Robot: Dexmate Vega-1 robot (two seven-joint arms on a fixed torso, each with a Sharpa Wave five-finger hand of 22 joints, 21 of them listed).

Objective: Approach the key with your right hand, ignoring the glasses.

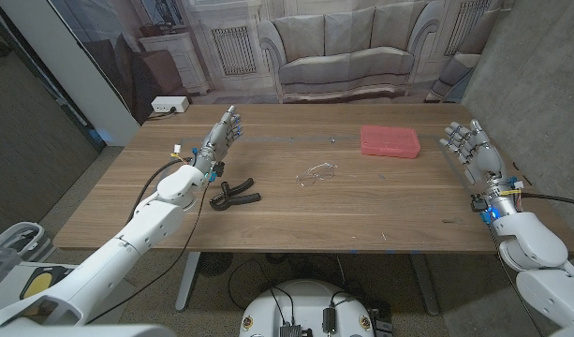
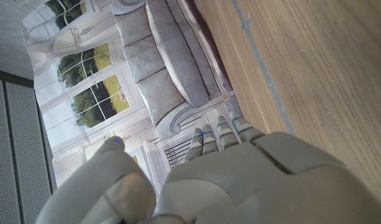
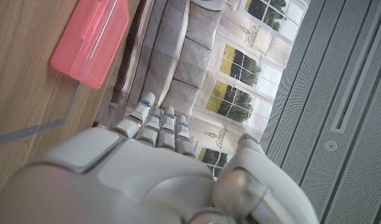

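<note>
Head view: the clear-framed, transparent plastic glasses (image 1: 317, 172) lie near the middle of the brown wooden table (image 1: 380, 211) and serve as the landmark. No key can be made out for certain. A small pale speck (image 1: 332, 140) just beyond the glasses, on the far side from the robot, may be it, but it is too small to tell. The white right hand (image 1: 469, 145) stands well to the right of the glasses at the table's edge, fingers apart and holding nothing. The white left hand (image 1: 223, 131) is raised to the left of the glasses, likewise released and empty. A black two-handled clamp (image 1: 233, 194) lies left of the glasses, and a flat pink plastic box (image 1: 390, 141) lies beyond and right of them.

Left wrist view: the left hand (image 2: 240, 180) shows its palm side, fingers extended over bare wood, gripping nothing.

Right wrist view: the right hand (image 3: 146, 174) shows its palm side, fingers straight and empty, with the pink plastic box (image 3: 94, 40) on the table ahead of it.

As a judgement, a key would be light, stiff, thin and smooth metal lying flat, so likely to slide. The broad head would be the better place to pinch. Its long axis and the way it points cannot be told.
</note>
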